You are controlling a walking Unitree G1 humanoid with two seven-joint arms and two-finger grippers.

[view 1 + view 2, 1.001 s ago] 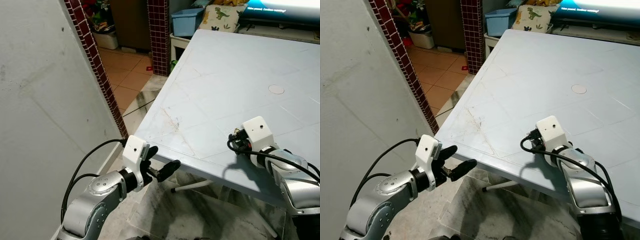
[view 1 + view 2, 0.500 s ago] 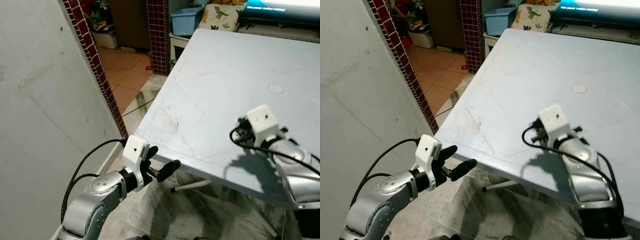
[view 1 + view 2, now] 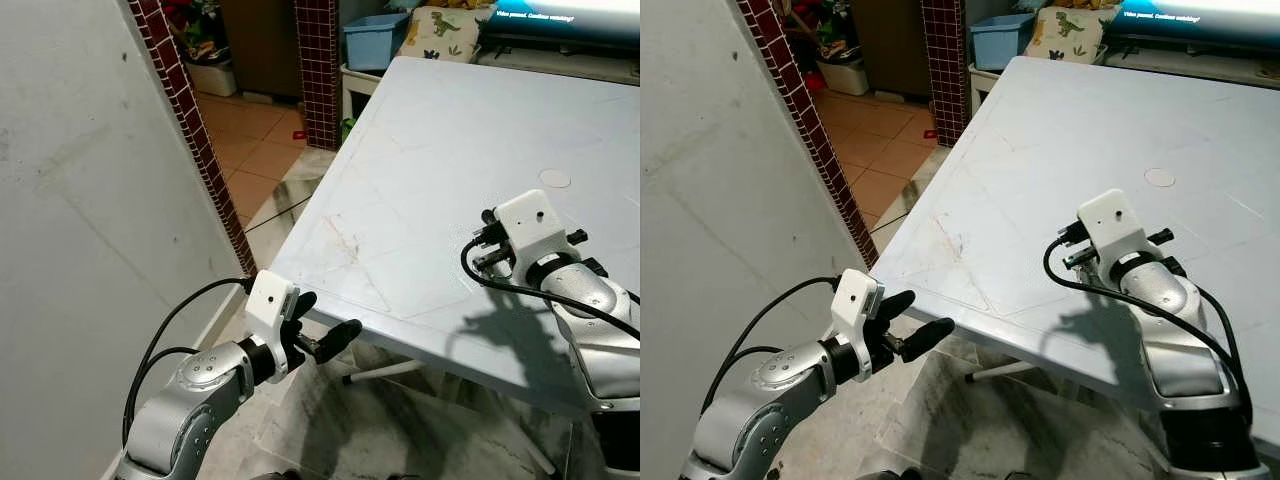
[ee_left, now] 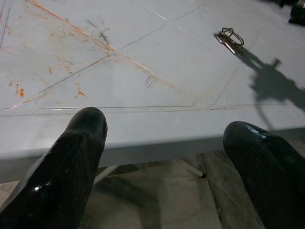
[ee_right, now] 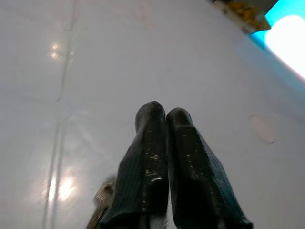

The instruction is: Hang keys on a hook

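Note:
A small bunch of keys (image 4: 228, 38) on a ring lies flat on the pale grey table (image 3: 440, 130), near its front edge. My right gripper (image 5: 166, 114) hovers just over the tabletop with its two fingers pressed together; a bit of key (image 5: 101, 200) peeks out beside their base, on the table. From the head, the white camera block (image 3: 530, 222) on the right wrist covers those fingers. Below the table's near left corner my left gripper (image 3: 322, 325) is open and holds nothing.
A white wall (image 3: 80, 200) with a red-tiled edge (image 3: 190, 120) stands close on the left. A tiled pillar (image 3: 318, 60), a blue bin (image 3: 372, 42) and a lit screen (image 3: 560, 20) lie beyond the table. A white table leg (image 3: 385, 372) runs underneath.
My right wrist has risen and shifted to the right over the table, turning as it went. The left arm has stayed where it was.

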